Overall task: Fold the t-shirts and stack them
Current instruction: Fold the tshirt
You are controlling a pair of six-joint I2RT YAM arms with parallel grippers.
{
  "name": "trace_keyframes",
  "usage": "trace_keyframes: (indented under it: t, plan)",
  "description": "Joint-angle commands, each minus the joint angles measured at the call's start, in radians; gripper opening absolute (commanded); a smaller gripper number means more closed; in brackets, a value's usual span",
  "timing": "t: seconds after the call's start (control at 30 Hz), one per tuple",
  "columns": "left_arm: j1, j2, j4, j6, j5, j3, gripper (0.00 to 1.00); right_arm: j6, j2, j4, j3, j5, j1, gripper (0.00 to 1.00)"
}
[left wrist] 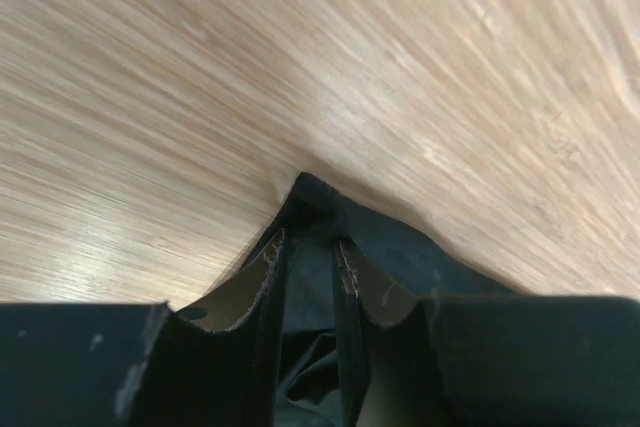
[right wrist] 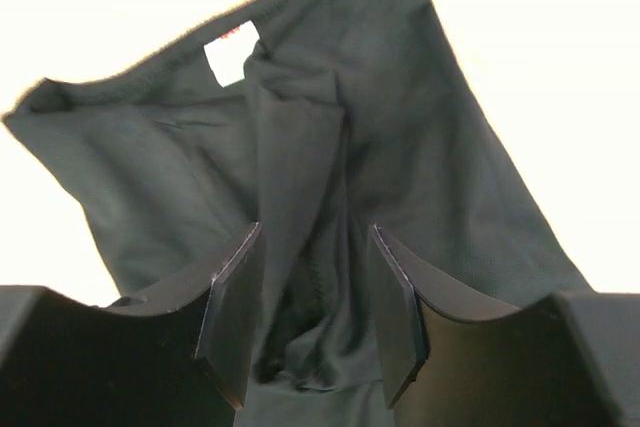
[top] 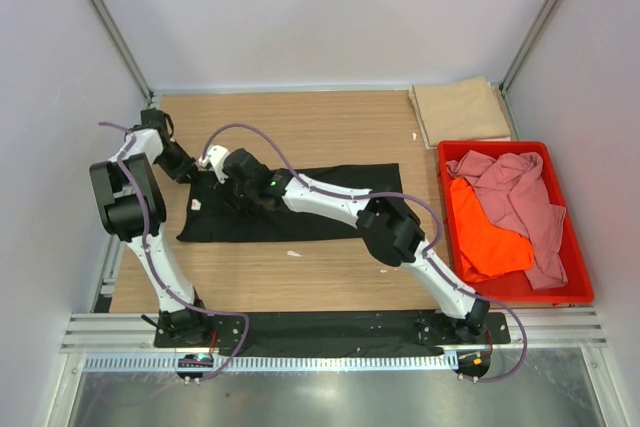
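Left gripper (left wrist: 312,252) slightly open at the far-left edge of the black t-shirt (top: 250,227) — right gripper (right wrist: 314,315) half open, straddling a cloth ridge.

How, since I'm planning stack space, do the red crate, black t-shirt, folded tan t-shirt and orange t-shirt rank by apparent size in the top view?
1. Red crate
2. Black t-shirt
3. Tan t-shirt and orange t-shirt: unranked, they look alike, and the orange is partly hidden under the pink t-shirt.
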Motion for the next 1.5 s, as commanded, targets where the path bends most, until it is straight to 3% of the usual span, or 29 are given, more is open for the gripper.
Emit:
trace_keyframes:
  t: [0.0, 0.37, 0.73, 0.93, 1.03, 1.07, 1.13, 1.47]
  plan:
    - [0.01, 0.001, 0.018, 0.015, 0.02, 0.052, 0.25, 0.031, 0.026, 0.024, 0.058, -0.081, -0.034, 0.51]
    - [0.01, 0.026, 0.018, 0.015, 0.012, 0.046, 0.27, 0.057, 0.121, 0.064, 0.161, -0.244, -0.063, 0.54]
    - [0.01, 0.04, 0.008, 0.019, 0.012, 0.047, 0.27, 0.092, 0.187, 0.084, 0.211, -0.25, -0.063, 0.52]
    - [0.009, 0.046, 0.007, 0.018, 0.011, 0.05, 0.27, 0.1, 0.19, 0.1, 0.213, -0.265, -0.062, 0.37]
    - [0.01, 0.041, 0.007, 0.019, 0.006, 0.049, 0.27, 0.097, 0.184, 0.104, 0.211, -0.271, -0.053, 0.24]
    - [0.012, 0.043, 0.007, 0.019, 0.005, 0.047, 0.27, 0.092, 0.181, 0.103, 0.21, -0.273, -0.05, 0.14]
    - [0.01, 0.044, 0.008, 0.019, 0.003, 0.047, 0.27, 0.079, 0.169, 0.106, 0.199, -0.279, -0.039, 0.03]
    - [0.02, 0.063, 0.016, 0.007, 0.02, 0.053, 0.27, 0.013, 0.079, 0.089, 0.102, -0.207, 0.009, 0.01]
